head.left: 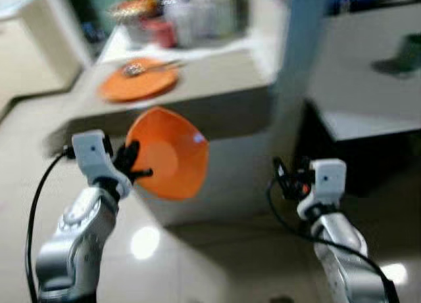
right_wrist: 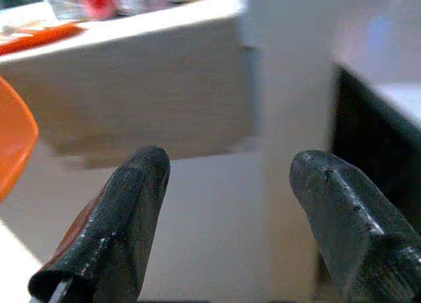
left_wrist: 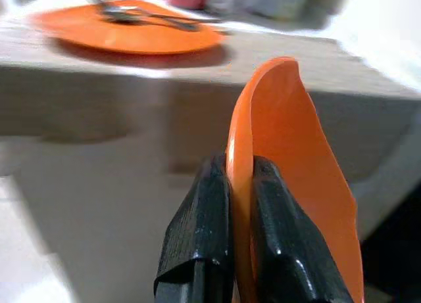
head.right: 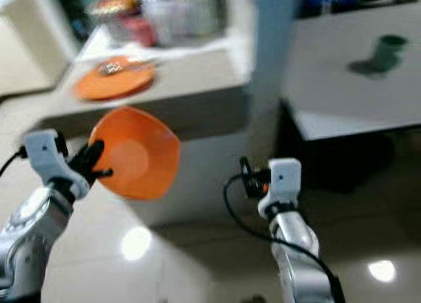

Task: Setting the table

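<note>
A green cup [head.right: 391, 51] stands on a grey side table [head.right: 342, 86] — blurred.

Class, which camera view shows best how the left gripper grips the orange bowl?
The left wrist view: both black fingers pinch the orange bowl by its rim, close up. The eye views show the left gripper holding the tilted bowl, blurred. The right wrist view catches one orange edge.

Place: a home kitchen or dining area.
Counter: a pale counter [head.left: 197, 86] juts into the room, with an orange plate [head.left: 138, 81] lying on it and cutlery [head.left: 141, 68] on the plate.
Back of counter: blurred jars and containers [head.left: 191, 17], one of them red.
Second surface: a light table [head.right: 342, 73] to the right, bearing a green cup [head.right: 388, 51].
Floor: glossy pale tiles [head.left: 148, 250] reflecting ceiling lights.
</note>
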Motion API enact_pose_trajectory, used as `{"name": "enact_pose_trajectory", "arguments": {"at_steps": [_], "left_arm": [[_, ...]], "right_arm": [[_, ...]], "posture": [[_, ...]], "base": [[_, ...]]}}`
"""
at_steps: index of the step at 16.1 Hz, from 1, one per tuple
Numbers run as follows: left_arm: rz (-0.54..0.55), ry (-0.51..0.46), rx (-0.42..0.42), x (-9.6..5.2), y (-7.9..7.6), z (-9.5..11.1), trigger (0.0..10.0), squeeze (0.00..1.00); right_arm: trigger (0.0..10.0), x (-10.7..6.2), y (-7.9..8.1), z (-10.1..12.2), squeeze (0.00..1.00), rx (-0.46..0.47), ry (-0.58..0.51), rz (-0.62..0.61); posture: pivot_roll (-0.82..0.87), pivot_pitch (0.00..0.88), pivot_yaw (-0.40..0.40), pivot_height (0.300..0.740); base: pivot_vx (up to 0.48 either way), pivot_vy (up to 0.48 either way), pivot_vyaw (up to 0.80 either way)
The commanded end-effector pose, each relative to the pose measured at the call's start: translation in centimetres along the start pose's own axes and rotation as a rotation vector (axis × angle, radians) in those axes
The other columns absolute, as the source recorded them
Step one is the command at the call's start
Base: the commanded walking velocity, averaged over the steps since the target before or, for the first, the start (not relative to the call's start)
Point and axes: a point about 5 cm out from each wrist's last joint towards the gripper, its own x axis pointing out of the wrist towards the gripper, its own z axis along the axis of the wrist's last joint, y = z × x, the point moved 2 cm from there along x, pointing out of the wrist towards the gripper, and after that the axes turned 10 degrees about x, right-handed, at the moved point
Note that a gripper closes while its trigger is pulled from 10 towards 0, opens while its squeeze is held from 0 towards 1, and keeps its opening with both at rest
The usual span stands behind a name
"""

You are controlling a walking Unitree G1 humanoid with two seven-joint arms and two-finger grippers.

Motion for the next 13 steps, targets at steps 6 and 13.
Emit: {"name": "enact_pose_trajectory", "arguments": {"at_steps": [6,13], "left_arm": [[0.009,-0.096,0.078,-1.1,0.4,1.8,0.0,0.0],[-0.009,-0.136,0.036,-0.8,0.1,2.3,0.0,0.0]], "right_arm": [[10.0,0.5,0.4,0.1,0.0,-0.025,-0.003,0.031],[10.0,0.8,0.4,-0.1,0.0,-0.028,0.002,0.035]], "posture": [[-0.14,0.0,0.156,0.74],[-0.14,0.0,0.152,0.74]], "base": [[0.0,0.0,0.0],[0.0,0.0,0.0]]}}
